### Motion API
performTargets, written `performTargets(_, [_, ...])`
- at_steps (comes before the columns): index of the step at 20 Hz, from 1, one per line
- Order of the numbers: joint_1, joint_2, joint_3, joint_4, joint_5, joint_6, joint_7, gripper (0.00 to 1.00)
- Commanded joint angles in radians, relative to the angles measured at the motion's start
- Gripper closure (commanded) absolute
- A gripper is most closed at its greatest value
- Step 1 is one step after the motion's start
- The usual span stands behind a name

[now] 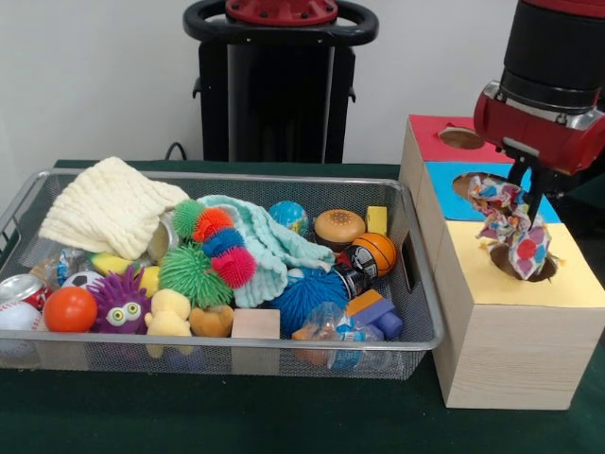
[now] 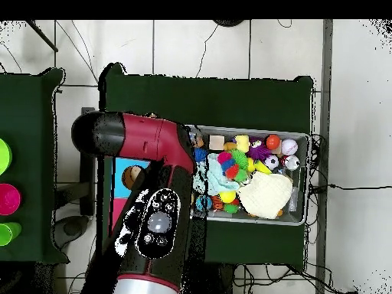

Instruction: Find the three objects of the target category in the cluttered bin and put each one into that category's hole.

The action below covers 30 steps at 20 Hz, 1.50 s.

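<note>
**Wrapper hanging over the yellow hole — the drop could still snag**

Closest to me is the wooden box (image 1: 515, 312) with its yellow, blue and red tops, standing just beside the cluttered bin (image 1: 416, 342). Above the yellow section the gripper (image 1: 526, 189) is clenched on a crinkly dotted wrapper (image 1: 510, 227), which dangles with its lower end at, or maybe just inside, the hole (image 1: 526, 267) in that section. From where I stand I can't tell whether the tail is truly in the opening or only brushing the rim.

My worry is the release. The wrapper looks light and springy, and about as wide as the hole, so I'd guess it could bunch on the edge and sit on top of the box instead of falling through. It might also cling to the fingers and ride back up with the arm (image 2: 153, 222), or slide off the box onto the green cloth (image 1: 284, 416).

Back in the bin, a clear crumpled wrapper (image 1: 331, 331) lies against the front wall near the box, half under an orange block (image 1: 364, 303) and beside a blue spiky ball (image 1: 307, 295). Another may lie at the bin's far end from the box, by the soda can (image 1: 21, 288); I can't be sure. Tight neighbours could come up with either one.
</note>
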Motion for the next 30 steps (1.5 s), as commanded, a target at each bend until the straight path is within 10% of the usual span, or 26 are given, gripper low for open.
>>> performTargets(1, [0.009, 0.053, 0.039, 0.086, -0.042, 0.004, 0.115, 1.0])
performTargets(30, [0.133, 0.204, -0.179, -0.068, 0.004, -0.011, 0.274, 1.0])
